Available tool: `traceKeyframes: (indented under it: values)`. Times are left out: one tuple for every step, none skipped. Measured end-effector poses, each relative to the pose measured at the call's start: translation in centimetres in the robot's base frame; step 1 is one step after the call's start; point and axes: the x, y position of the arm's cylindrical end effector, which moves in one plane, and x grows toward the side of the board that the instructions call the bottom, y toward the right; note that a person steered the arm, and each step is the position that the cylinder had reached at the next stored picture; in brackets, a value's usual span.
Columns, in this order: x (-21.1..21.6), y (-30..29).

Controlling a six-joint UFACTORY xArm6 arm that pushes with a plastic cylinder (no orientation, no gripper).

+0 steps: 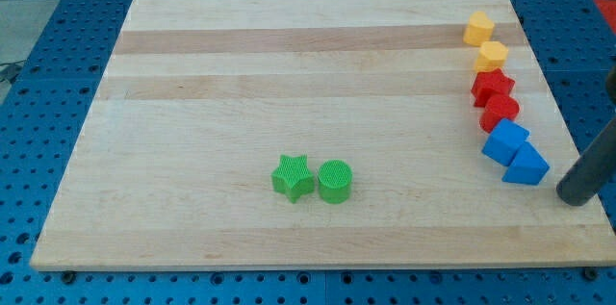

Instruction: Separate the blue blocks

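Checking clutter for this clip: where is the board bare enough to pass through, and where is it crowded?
Bare: everything left of and above the green star and green cylinder, plus the strip between them and the right-hand column. Crowded: the right edge, yellow, red and blue blocks, my tip beside them.

A green star [292, 177] and green cylinder [335, 181] touch far to the tip's left; two yellow blocks [478, 29] [492, 55] and two red blocks [492, 86] [500, 111] line up above-left of it, on the wooden board [192, 74]
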Motion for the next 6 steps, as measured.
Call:
traceKeyframes:
  values:
    - [-3.4, -0.7]
    - [-4.7, -3.3]
    - [-3.4, -5.6]
    - [-2.9, -8.4]
    - [-3.2, -9.2]
    - [-4.0, -4.6]
